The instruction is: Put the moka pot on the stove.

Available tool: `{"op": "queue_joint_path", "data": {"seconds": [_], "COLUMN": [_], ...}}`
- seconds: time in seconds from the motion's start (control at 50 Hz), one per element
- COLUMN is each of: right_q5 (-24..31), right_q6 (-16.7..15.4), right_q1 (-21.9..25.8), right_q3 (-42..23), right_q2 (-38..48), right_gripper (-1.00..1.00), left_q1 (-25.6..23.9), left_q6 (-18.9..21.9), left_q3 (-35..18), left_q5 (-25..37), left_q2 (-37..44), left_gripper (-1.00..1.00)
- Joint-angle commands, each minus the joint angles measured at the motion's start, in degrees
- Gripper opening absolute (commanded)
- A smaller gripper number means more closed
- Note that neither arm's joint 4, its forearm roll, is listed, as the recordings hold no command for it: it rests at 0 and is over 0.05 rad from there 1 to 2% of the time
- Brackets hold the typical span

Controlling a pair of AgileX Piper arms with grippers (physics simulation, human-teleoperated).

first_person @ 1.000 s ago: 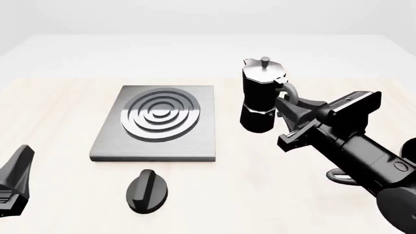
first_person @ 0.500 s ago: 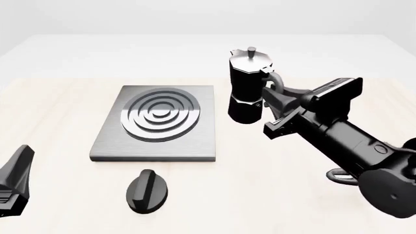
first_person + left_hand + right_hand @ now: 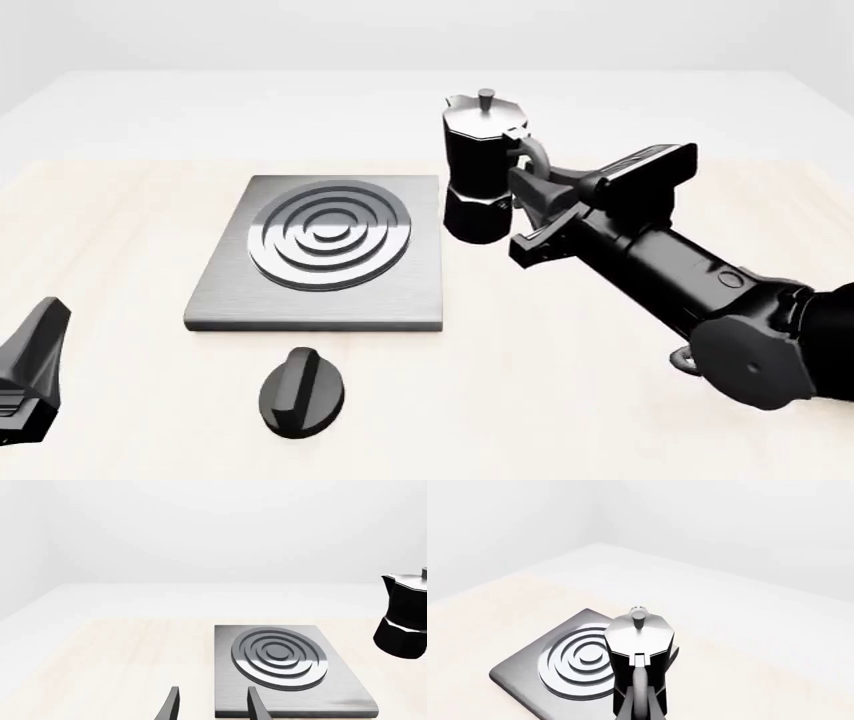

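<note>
From the front view I see a black oval knob [image 3: 302, 391] lying low and left of centre in the frame, just below the near edge of the stove [image 3: 320, 254], apart from it; nothing lies between the stove and the moka pot [image 3: 479, 180], which sits upright just right of the plate's upper right corner. I have the right gripper [image 3: 530, 205] clamped on the pot's curved handle, the arm running off to the lower right of the frame. The pot's base appears to be off the table [image 3: 120, 210] — I cannot tell by how much. A small grey ring-shaped part [image 3: 683, 360] shows beside the arm at the lower right; I cannot tell what it is. The tabletop is pale wood grain, turning plain white further back, with a blank white room behind. The left gripper [image 3: 30, 372] sits in the lower left corner; only the left wrist view shows its two fingers [image 3: 255, 704] standing apart with nothing between them, aimed at the stove's near edge. The right wrist view alone shows the silver lid from above — the burner rings lie beyond it.
</note>
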Motion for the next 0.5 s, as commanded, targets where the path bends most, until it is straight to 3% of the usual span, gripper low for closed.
{"op": "queue_joint_path", "data": {"seconds": [0.02, 0.5], "right_q5": [-0.6, -1.8], "right_q6": [0.6, 0.1], "right_q1": [0.7, 3.1], "right_q3": [-3.2, -6.7], "right_q2": [2.5, 6.3], "right_gripper": [-1.0, -1.0], "left_q1": [0.0, 0.0], "left_q6": [0.0, 0.0], "left_q3": [0.0, 0.0], "left_q5": [0.0, 0.0], "left_q2": [0.0, 0.0], "left_gripper": [1.0, 1.0]}}
